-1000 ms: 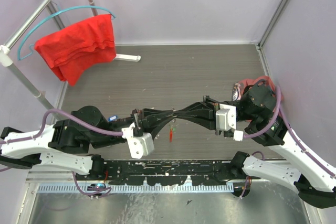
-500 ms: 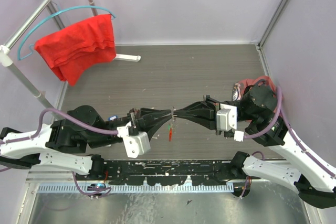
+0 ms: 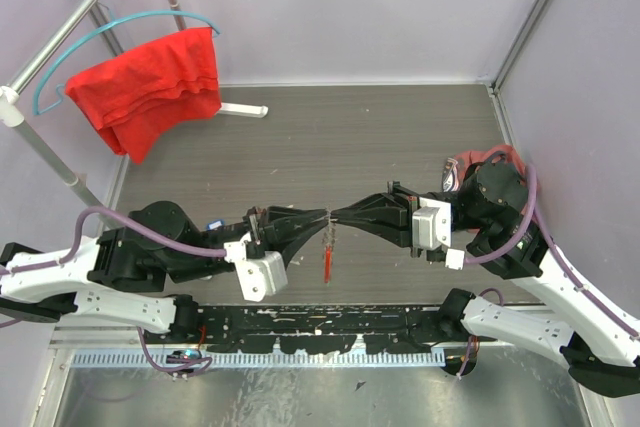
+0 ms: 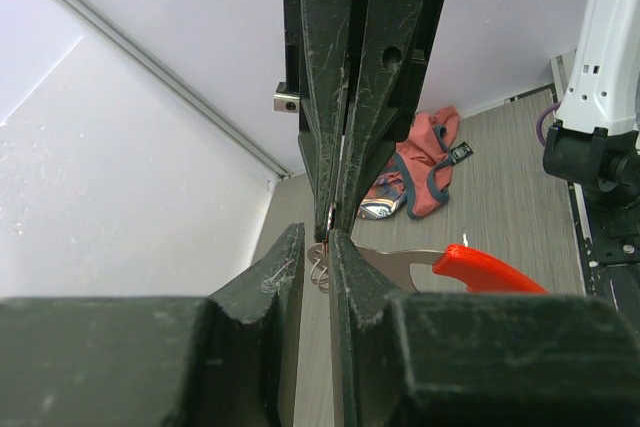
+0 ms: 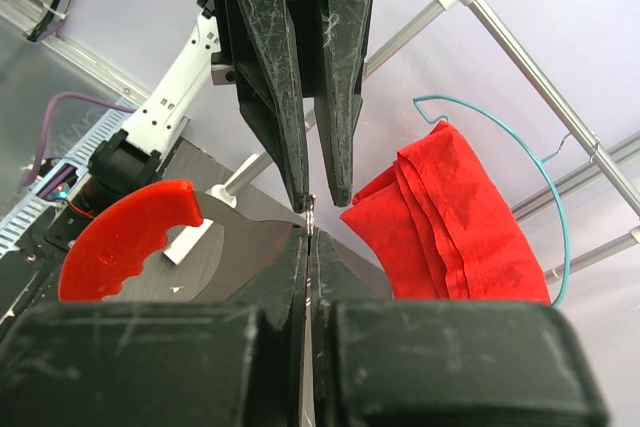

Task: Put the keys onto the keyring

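The keyring hangs between my two grippers over the middle of the table. Its red plastic bar dangles below them and also shows in the left wrist view and the right wrist view. My right gripper is shut on the thin metal end of the keyring. My left gripper faces it tip to tip, jaws a narrow gap apart, with the wire loop just past its tips. No keys with coloured tags are in view.
A large red cloth hangs on a teal hanger from a metal rack at the back left. A red and grey pouch lies on the table by the right arm. Pale lavender walls close in the table.
My left gripper stays where it was, its tips meeting the right gripper's tips. The red bar hangs lower and straighter. The right gripper keeps its hold.
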